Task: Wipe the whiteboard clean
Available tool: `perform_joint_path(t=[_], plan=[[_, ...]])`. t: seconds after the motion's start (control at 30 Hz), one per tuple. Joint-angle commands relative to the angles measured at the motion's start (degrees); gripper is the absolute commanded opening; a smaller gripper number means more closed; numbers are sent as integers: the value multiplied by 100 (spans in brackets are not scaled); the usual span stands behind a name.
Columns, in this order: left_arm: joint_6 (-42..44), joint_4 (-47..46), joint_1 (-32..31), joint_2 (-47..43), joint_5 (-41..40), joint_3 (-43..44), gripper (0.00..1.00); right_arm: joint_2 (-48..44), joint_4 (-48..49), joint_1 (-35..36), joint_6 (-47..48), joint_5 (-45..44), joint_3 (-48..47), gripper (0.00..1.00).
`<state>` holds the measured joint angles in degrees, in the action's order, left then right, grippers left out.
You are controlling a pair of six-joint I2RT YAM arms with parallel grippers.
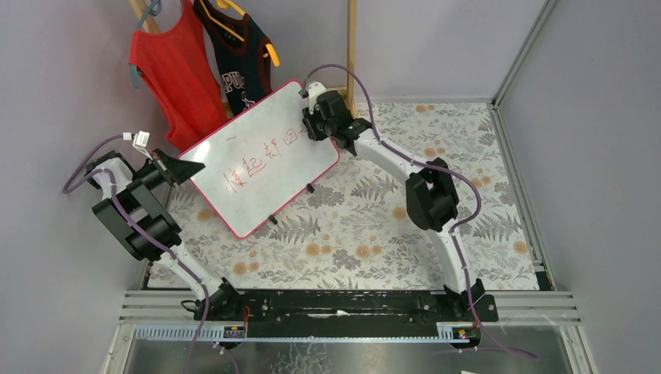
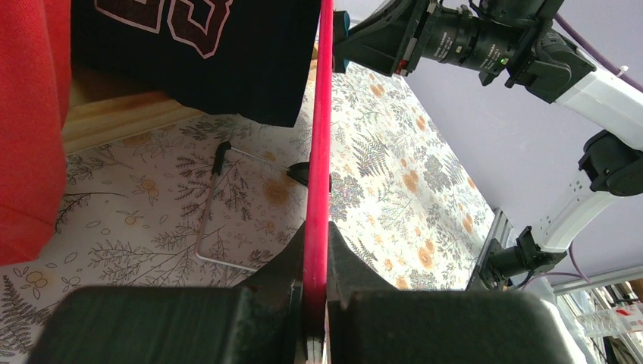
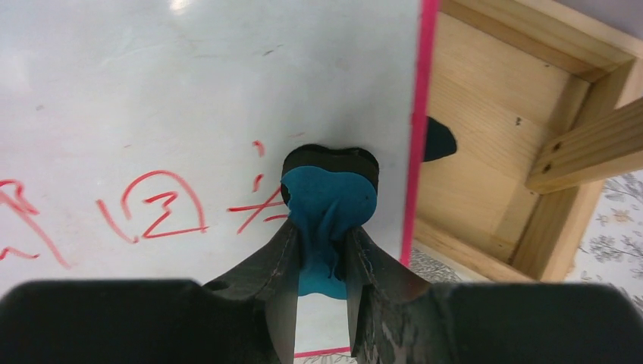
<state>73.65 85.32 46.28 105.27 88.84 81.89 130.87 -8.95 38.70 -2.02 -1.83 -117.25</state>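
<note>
The whiteboard [image 1: 265,167], white with a pink-red frame, stands tilted at the back left of the table, with red writing [image 1: 269,160] across its face. My left gripper [image 1: 187,167] is shut on the board's left edge; in the left wrist view the pink frame [image 2: 318,114] runs up from between the jaws of that gripper [image 2: 316,235]. My right gripper [image 3: 322,231] is shut on a blue eraser pad [image 3: 327,197] that presses on the board face [image 3: 189,91], near its right edge and beside red strokes [image 3: 155,212]. From above, this gripper [image 1: 312,125] sits at the board's top right corner.
A red shirt [image 1: 175,70] and a dark shirt [image 1: 242,54] hang on a wooden rack [image 1: 351,47] right behind the board. The rack's wooden base [image 3: 485,152] lies just past the board's edge. A wire stand [image 2: 220,205] rests on the floral cloth [image 1: 390,218].
</note>
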Motion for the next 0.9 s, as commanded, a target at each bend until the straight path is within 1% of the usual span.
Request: perform_joint_path(t=[0.0, 0.17, 0.23, 0.4, 0.63, 0.87], plan=[[304, -197, 64, 167, -613, -53, 0, -528, 426, 269, -126, 543, 180, 0], [306, -200, 61, 129, -629, -74, 0, -698, 581, 543, 24, 975, 376, 0], [299, -199, 61, 112, -644, -72, 0, -707, 626, 605, 83, 987, 367, 0], [293, -200, 63, 90, -679, -63, 0, -415, 327, 579, 332, 426, -110, 0], [303, -200, 82, 92, -697, -59, 0, -164, 63, 254, 530, 1, -540, 0], [300, -199, 109, 119, -734, -33, 0, -88, 58, -115, 470, 21, -649, 0]])
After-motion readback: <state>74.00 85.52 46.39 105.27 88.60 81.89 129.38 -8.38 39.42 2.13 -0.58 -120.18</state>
